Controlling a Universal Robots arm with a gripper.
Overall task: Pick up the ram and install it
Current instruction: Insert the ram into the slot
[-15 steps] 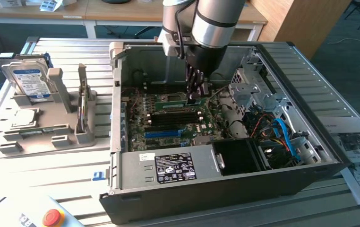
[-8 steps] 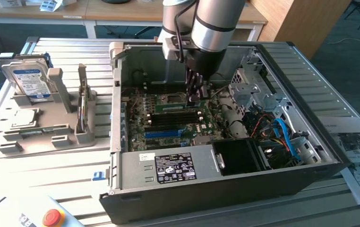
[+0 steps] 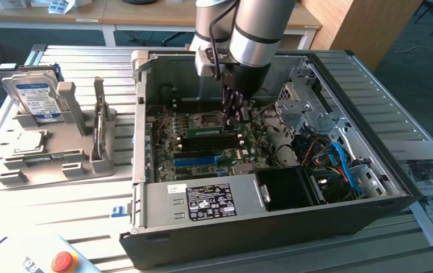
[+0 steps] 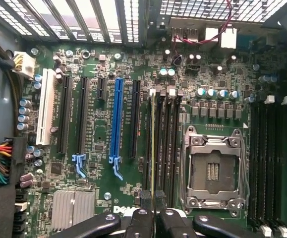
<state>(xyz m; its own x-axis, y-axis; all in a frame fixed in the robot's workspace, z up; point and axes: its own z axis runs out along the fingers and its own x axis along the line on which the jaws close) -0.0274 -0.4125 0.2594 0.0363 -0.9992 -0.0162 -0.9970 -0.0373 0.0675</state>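
The ram [image 4: 153, 148] is a thin green stick seen edge-on, held in line with the memory slots between the black expansion slots and the CPU socket [image 4: 212, 171]. My gripper [image 4: 154, 218] is shut on its near end, one finger on each side of the edge. In the exterior view the gripper [image 3: 236, 120] reaches straight down into the open computer case [image 3: 277, 227], and the ram [image 3: 205, 130] shows as a green strip above the motherboard just below the fingers. I cannot tell whether it is fully seated.
Neighbouring black memory slots [image 4: 169, 144] and a long blue slot [image 4: 116, 119] flank the ram. The power supply [image 3: 201, 202] and cables [image 3: 338, 159] crowd the case. Outside, a hard drive [image 3: 34, 96] stands in a grey fixture [image 3: 57, 153]; a red stop button [image 3: 63, 261] and papers [image 3: 429, 182] lie nearby.
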